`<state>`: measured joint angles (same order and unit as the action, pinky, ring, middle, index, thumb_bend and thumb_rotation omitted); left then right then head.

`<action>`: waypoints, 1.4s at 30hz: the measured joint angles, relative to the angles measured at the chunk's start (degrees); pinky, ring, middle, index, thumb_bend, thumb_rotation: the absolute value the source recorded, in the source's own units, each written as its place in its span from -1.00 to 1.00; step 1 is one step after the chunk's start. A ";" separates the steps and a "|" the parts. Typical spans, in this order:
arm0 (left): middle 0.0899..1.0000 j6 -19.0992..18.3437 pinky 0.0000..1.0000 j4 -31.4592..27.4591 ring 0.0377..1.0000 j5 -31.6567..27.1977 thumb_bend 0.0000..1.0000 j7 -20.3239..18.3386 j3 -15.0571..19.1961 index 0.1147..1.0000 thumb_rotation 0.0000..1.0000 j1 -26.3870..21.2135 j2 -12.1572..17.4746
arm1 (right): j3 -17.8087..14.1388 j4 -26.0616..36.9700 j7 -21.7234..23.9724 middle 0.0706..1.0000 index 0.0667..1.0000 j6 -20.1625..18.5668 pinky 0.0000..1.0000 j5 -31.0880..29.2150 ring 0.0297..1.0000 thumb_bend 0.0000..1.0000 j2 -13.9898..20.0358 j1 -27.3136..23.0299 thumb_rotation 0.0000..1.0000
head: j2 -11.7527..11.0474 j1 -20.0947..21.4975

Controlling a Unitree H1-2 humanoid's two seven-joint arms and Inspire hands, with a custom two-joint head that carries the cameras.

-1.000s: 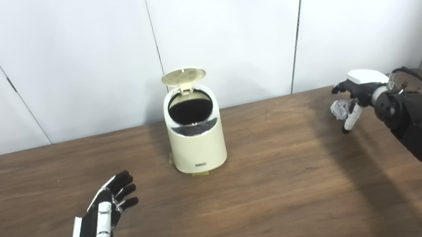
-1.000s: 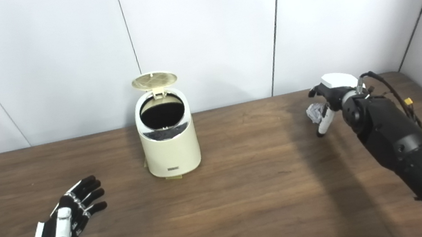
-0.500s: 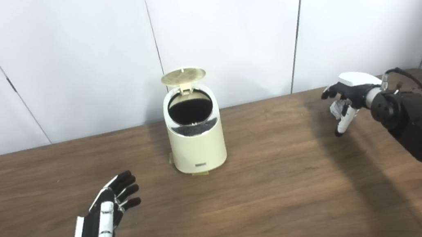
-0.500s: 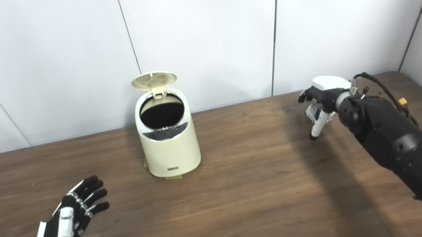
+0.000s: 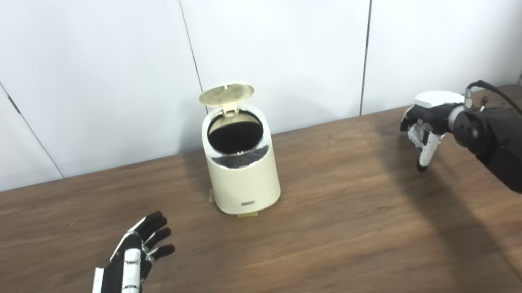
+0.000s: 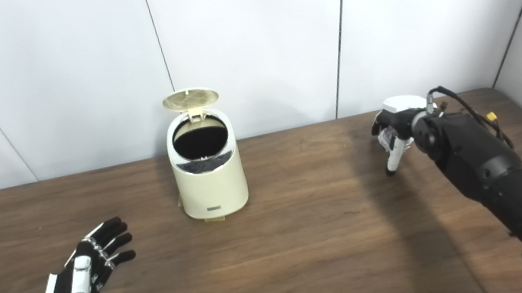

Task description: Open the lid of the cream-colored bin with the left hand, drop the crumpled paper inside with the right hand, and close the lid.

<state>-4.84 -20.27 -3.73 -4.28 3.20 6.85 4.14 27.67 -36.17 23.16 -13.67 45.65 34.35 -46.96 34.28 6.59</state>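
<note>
Lid up on cream-colored plastic bin (image 5: 242, 169); right hand (image 5: 424, 126) grasping grey crumpled paper wad (image 5: 415, 134), well apart, should release only directly over opening; left hand (image 5: 128, 272) splayed, empty.

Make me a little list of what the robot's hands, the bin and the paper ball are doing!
bin: cream-colored, stands upright near the far edge of the table
lid: flipped up, opening shows dark inside
left hand: open, holds nothing, in front and left of the bin
right hand: far right, fingers curled around the paper
crumpled paper: tucked in the right hand, mostly hidden
paper in bin: not yet
</note>
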 measured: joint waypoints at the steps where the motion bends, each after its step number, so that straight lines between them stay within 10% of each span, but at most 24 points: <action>1: 0.60 0.00 0.43 -0.01 0.58 0.00 -0.05 0.00 0.01 0.60 0.79 -0.01 0.00 | 0.52 -0.12 0.09 0.61 0.48 -0.01 0.17 1.01 0.43 0.69 0.03 -0.25 -0.81 | 0.00 0.00; 14: 0.59 0.00 0.40 -0.20 0.57 0.07 -0.05 -0.02 0.01 0.58 0.79 0.08 0.06 | 1.20 1.21 1.48 0.56 0.41 0.81 0.11 3.81 0.35 0.63 1.97 0.18 -0.97 | 0.44 0.00; 26: 0.60 0.00 0.39 -1.05 0.58 1.65 -0.03 0.14 0.12 0.59 0.82 0.12 0.03 | 0.46 -0.77 -6.75 -0.13 -0.06 2.30 -0.17 5.09 -0.03 0.07 1.54 1.37 -1.00 | 0.79 0.00; 42: 0.60 0.00 0.39 -1.06 0.58 1.01 -0.08 -0.10 0.21 0.60 0.78 0.13 0.06 | -1.48 -2.42 -11.83 -0.12 -0.08 0.19 -0.19 4.84 -0.05 0.06 0.27 2.14 -1.00 | 0.62 0.18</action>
<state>-4.84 -21.33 -2.72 -4.38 3.41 6.98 4.21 26.18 -38.60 11.33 -13.48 50.49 34.62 -44.82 34.89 6.77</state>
